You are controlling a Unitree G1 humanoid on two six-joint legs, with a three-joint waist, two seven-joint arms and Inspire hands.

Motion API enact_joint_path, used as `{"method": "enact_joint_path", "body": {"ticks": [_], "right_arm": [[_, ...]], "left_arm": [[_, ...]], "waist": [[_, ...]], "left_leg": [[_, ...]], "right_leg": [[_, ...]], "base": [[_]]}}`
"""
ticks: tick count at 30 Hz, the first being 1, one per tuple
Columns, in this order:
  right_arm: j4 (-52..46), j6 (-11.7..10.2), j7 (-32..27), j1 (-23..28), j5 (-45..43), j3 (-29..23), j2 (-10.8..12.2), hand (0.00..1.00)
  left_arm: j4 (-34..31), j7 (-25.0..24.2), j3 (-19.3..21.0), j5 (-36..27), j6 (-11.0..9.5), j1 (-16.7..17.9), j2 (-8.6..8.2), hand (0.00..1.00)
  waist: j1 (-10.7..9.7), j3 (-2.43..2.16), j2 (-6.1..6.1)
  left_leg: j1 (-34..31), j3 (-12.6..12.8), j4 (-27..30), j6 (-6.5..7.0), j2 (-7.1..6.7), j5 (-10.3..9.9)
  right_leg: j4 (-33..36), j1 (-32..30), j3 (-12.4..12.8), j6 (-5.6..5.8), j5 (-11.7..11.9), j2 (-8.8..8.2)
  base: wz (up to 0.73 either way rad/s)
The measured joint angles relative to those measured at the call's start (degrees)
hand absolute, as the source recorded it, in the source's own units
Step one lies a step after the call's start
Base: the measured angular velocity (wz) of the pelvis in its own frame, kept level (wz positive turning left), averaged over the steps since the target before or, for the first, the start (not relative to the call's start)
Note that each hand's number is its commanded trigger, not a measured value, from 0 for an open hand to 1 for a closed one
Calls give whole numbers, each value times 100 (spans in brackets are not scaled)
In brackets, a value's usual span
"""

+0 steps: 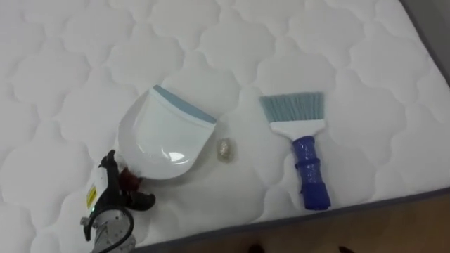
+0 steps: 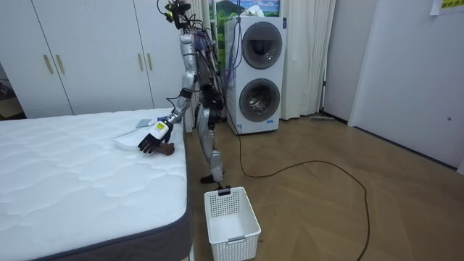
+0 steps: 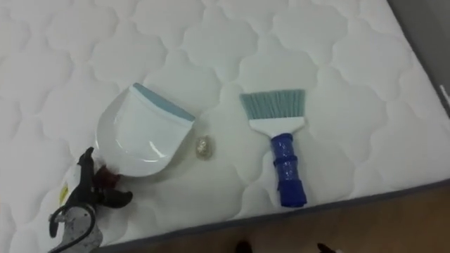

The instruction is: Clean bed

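Fingers of my left hand [image 1: 112, 198] hover open beside the handle of the dustpan [image 1: 165, 137] at the near edge of the bed [image 1: 63, 77], crumpled scrap [image 1: 225, 149] just beside its lip, brush [image 1: 301, 139] further right: light, stiff plastic, so I'd grip its ribbed blue handle.

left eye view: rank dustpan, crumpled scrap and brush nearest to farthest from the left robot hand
1. dustpan, lower left, right by the left robot hand.
2. crumpled scrap, middle, beside the pan's rim.
3. brush, off to the right.
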Motion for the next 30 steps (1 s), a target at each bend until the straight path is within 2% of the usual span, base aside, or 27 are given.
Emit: {"method": "enact_joint_path", "body": {"ticks": [3, 12, 30], "right_arm": [[3, 11, -12, -27, 7, 1, -6, 0], [7, -4, 12, -55, 100, 117, -34, 0], [32, -8, -42, -42, 205, 179, -26, 0]], "left_arm": [[36, -4, -2, -5, 2, 16, 0, 0], [55, -3, -10, -108, -1, -1, 0, 0], [117, -2, -18, -114, 1, 8, 3, 0]], "waist": [[31, 2, 0], [-10, -4, -5], [-18, 7, -31]], "left_leg": [[-88, 0, 4, 32, -16, 26], [-351, 1, 107, -2, -16, 84], [-363, 71, 100, -2, -21, 84]], "right_leg": [[27, -90, -7, 2, -3, -14], [164, -368, 4, -42, -4, -24], [219, -418, 17, -48, -44, -41]], "base": [[1], [0], [0]]}}
